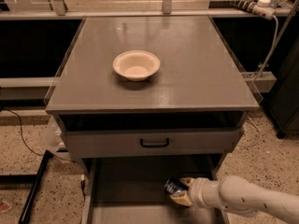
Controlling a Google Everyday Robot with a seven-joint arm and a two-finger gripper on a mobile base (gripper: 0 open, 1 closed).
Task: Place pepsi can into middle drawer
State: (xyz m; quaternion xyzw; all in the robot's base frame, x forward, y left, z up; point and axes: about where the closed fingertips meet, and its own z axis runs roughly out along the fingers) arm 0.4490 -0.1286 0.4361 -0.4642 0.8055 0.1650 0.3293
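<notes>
**Can held over the open drawer**

The white arm (240, 199) comes in from the lower right, below the handled front (154, 143). Its gripper (180, 191) sits below and a little right of that front's black handle (154, 143), with the tan fingers (181, 199) pinching the can (172, 186). The dark-blue can lies tilted, its end pointing left. It is over the right part of the drawer (126, 190). Whether it touches the grey floor cannot be told.

The drawer is pulled out directly beneath the front and its floor is bare to the left of the can. The front itself is pushed in, with a dark gap above it.

Above the front is the grey table (187, 78). A cream bowl (136, 65) stands upright on it, further back than the front and slightly left of the handle. Far behind and to the right of the front, a power strip (243, 3) lies on a rail.
</notes>
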